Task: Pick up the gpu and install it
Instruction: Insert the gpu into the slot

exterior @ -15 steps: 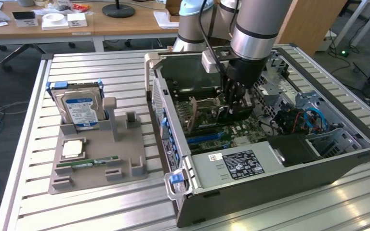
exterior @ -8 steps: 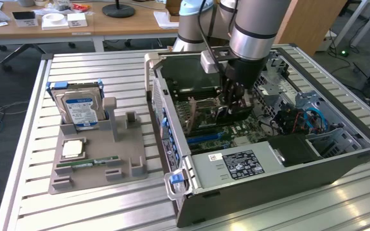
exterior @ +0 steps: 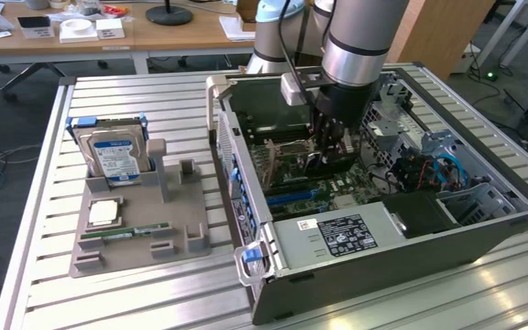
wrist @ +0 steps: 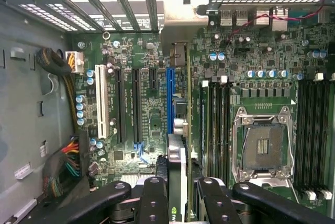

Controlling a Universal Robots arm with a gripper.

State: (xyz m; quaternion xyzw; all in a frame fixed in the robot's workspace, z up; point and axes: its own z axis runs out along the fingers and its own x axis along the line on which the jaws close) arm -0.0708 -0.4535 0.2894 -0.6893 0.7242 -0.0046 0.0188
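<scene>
Above motherboard [wrist: 144, 122]: gpu [wrist: 177, 164] edge-on in gripper [wrist: 180, 185]

Labels on the power supply [exterior: 342, 235] and hard drive [exterior: 117, 157] are unreadable.

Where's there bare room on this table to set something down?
The table is bare between the gray holder and its near edge, and behind the hard drive. The computer case is crowded: the hand holds the gpu over the motherboard.
</scene>
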